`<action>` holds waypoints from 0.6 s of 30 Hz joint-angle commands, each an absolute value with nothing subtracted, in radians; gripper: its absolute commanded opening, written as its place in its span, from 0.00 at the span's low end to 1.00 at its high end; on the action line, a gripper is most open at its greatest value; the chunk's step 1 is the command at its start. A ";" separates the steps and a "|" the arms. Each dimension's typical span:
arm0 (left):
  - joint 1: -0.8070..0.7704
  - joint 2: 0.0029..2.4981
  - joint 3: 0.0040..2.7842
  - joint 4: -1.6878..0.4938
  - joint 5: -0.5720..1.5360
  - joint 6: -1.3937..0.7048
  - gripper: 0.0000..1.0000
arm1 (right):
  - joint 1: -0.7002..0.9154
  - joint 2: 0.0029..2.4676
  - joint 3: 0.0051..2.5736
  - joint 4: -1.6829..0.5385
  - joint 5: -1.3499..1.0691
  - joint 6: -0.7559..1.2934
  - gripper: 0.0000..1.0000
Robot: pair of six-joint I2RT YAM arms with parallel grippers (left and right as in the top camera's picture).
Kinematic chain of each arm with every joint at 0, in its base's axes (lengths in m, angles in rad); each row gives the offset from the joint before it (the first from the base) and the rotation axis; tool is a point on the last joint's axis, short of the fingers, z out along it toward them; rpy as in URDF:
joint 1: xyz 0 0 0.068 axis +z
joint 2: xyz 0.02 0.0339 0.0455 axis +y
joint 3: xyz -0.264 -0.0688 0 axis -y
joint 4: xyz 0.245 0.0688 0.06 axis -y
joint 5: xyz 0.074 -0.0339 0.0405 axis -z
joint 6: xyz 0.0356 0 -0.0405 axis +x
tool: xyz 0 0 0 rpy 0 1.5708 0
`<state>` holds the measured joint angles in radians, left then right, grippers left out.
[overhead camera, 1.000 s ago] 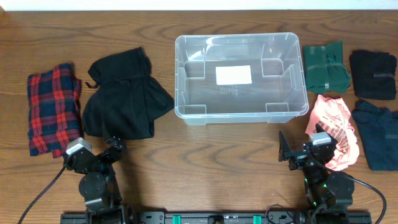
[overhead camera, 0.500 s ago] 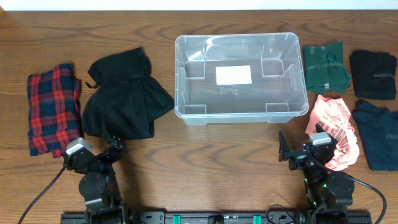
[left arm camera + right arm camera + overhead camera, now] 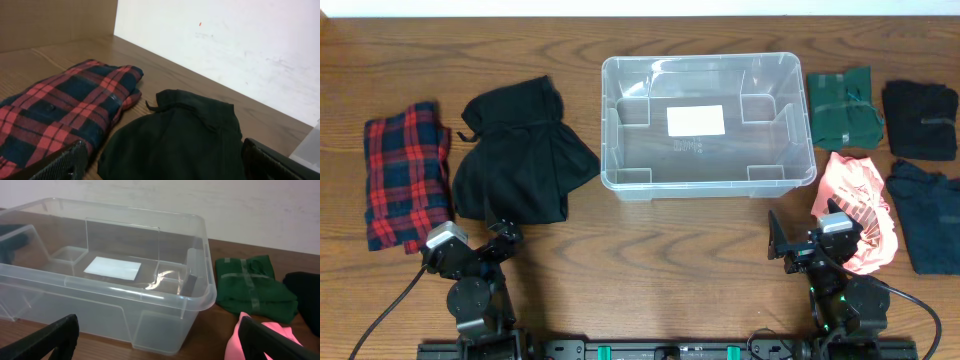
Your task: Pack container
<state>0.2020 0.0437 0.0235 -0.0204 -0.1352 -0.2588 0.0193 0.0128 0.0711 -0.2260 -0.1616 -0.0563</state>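
Note:
The clear plastic container (image 3: 708,185) stands empty at the table's centre back, a white label (image 3: 695,120) on its base; it also shows in the right wrist view (image 3: 115,300). My left gripper (image 3: 485,247) is open and empty at the front left, just before a black garment (image 3: 520,155) that also shows in the left wrist view (image 3: 175,135). My right gripper (image 3: 798,245) is open and empty at the front right, next to a pink garment (image 3: 860,215).
A red plaid shirt (image 3: 405,175) lies at far left and shows in the left wrist view (image 3: 60,110). A green folded cloth (image 3: 842,105), a black folded cloth (image 3: 920,118) and a dark navy cloth (image 3: 930,215) lie right of the container.

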 commanded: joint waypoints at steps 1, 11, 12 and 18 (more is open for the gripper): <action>0.200 0.044 0.005 -0.059 -0.169 -0.263 0.98 | 0.027 0.010 0.077 -0.246 -0.184 -0.068 0.99; 0.200 0.044 0.005 -0.059 -0.169 -0.263 0.98 | 0.027 0.010 0.081 0.035 -0.255 -0.028 0.99; 0.200 0.044 0.005 -0.059 -0.169 -0.263 0.98 | 0.027 0.010 0.087 0.057 -0.233 -0.002 0.99; 0.200 0.044 0.005 -0.059 -0.169 -0.263 0.98 | 0.027 0.050 0.235 0.023 -0.129 0.047 0.99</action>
<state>0.2020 0.0437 0.0242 -0.0216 -0.1387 -0.2592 0.0193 0.0246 0.1398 0.0364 -0.1982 0.0071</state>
